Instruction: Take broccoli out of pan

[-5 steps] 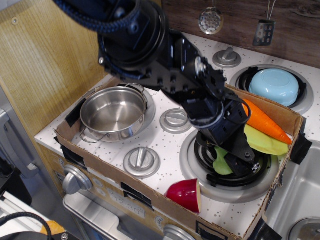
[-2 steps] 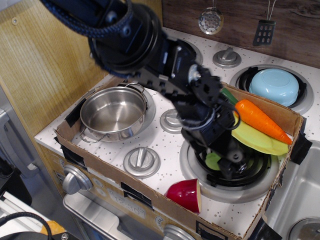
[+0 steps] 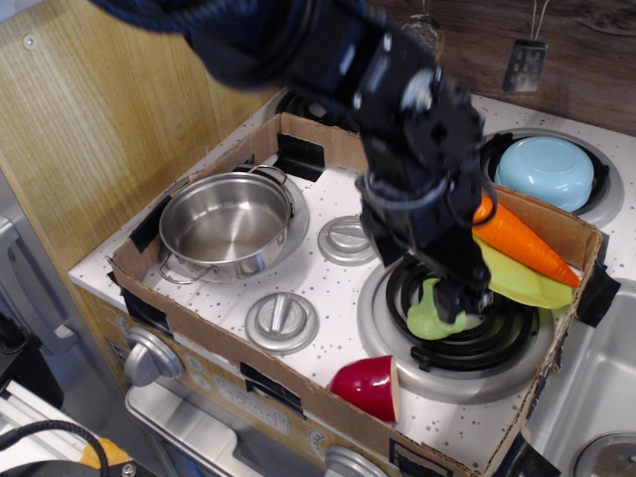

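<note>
A dark red plastic cup (image 3: pixel 370 387) is lying on its side nearest the front, just inside the wall of the shallow brown cardboard tray (image 3: pixel 238 373) that is sitting on the white speckled toy stove top (image 3: pixel 328 288). Just behind the cup, the small light-green plastic broccoli (image 3: pixel 432 316) is resting on the black coil burner (image 3: pixel 497 338), well apart from the pan. The black robot gripper (image 3: pixel 459 298) is hanging right over the broccoli, its tips touching or nearly touching the top; the arm is blocking the fingers, so I cannot tell whether they are apart or together. To the left, the round shiny stainless-steel pan (image 3: pixel 226 226) with wire loop handles is standing upright on its own burner, its inside bare. Flat silver knobs (image 3: pixel 282 320) are lying between the two burners. Farther right, an orange carrot (image 3: pixel 522 243) is lying across a flat yellow-green leaf-shaped plate (image 3: pixel 527 283). Beyond the tray, a light-blue bowl (image 3: pixel 545 171) is sitting upside down on the far burner.
</note>
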You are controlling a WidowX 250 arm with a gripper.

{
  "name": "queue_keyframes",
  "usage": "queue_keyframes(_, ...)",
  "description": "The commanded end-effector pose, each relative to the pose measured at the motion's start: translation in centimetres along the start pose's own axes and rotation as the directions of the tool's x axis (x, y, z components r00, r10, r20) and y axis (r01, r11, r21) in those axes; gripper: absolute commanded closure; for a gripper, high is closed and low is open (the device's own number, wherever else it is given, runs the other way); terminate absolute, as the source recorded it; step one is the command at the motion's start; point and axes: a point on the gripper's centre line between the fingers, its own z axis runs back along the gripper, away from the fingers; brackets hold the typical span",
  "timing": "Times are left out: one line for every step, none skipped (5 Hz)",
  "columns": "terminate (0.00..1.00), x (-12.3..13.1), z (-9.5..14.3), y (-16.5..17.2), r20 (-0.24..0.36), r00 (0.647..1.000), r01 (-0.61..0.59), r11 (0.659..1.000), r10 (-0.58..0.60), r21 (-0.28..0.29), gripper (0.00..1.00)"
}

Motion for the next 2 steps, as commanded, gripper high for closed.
queue_keyframes(0.0,2.5,4.13,1.54,0.002,1.0,0.001,1.0,-0.002,0.019,0.0)
queue_keyframes(1.0,2.51,4.11,1.6,0.02,0.999,-0.041,0.998,0.042,-0.056,0.0)
